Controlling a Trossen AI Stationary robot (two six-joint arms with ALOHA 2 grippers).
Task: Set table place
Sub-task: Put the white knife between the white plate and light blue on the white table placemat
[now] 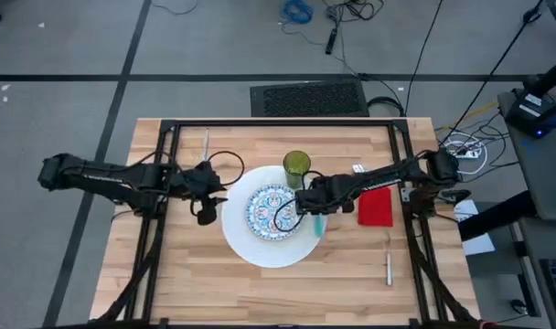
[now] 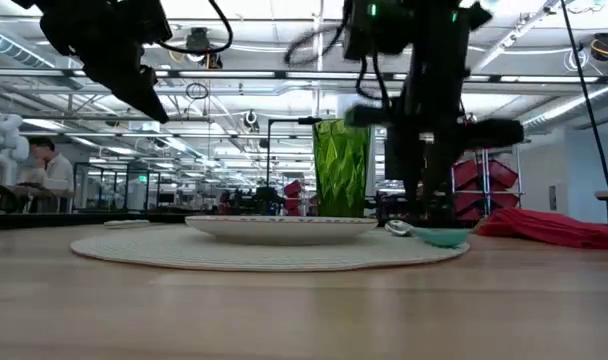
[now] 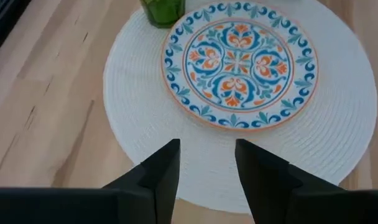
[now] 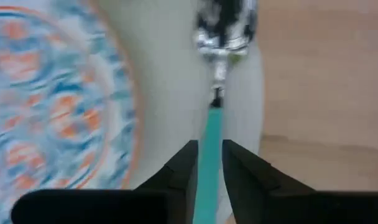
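The spoon-laying step is in hand: the right gripper [image 4: 207, 165] pinches the teal-handled spoon [image 4: 212, 124] on the white round mat's [image 1: 241, 245] right edge, beside the patterned plate [image 1: 272, 211]. Next it seemingly must release and lift away — the spoon looks already down. The left gripper [image 3: 206, 162] hovers left of the mat, jaws spread and empty.

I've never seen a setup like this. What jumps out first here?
The patterned plate catches the eye, sitting on a white round mat in the middle of the table, with a green tumbler at its far edge. The right claw grips a teal spoon beside the plate, while the left claw hovers open opposite.
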